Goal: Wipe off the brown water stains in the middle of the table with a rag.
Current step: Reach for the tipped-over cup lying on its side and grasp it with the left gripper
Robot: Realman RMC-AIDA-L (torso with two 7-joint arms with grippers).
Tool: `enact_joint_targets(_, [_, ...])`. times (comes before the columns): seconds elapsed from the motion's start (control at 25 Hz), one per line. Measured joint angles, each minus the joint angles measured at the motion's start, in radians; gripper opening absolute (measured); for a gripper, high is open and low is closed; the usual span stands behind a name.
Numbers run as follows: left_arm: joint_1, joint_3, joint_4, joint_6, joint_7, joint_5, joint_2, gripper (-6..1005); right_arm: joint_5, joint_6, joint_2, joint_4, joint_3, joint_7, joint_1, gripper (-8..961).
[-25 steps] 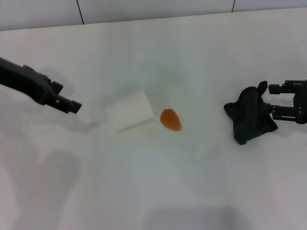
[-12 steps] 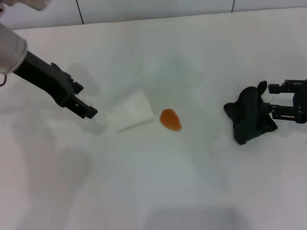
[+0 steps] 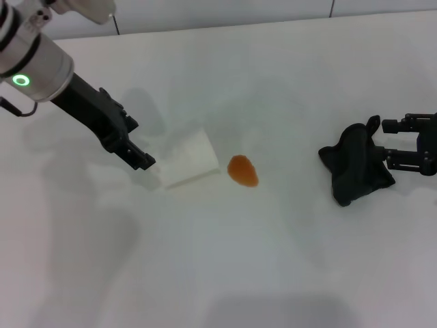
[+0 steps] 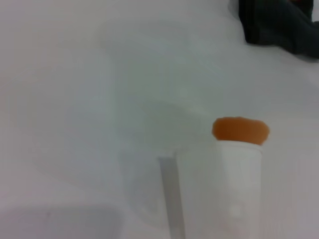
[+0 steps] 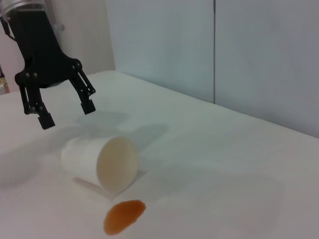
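on white table [image 3: 273,273], brown water stains [image 3: 242,170], tiled wall [image 3: 225,12]

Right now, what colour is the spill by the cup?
Orange-brown stain, clearest in the head view.

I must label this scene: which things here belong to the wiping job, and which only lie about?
For the job: brown stain, black rag by the right gripper, table.
Lying about: white cup on its side, with the open left gripper above it.
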Motion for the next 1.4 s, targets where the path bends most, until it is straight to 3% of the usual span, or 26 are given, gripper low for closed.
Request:
enact_joint_targets(0.52, [-0.003, -0.002, 0.12, -0.106, -0.016, -0.003, -0.004, 824, 0.003, 0.004, -0.001, 0.004, 0.0, 0.0, 0.008, 607])
enact_joint_targets(1.4, [0.021, -0.002, 0.208, -0.204, -0.034, -0.008, -0.007, 808, 0.004, 0.006, -0.003, 0.006, 0.0, 0.0, 0.011, 607])
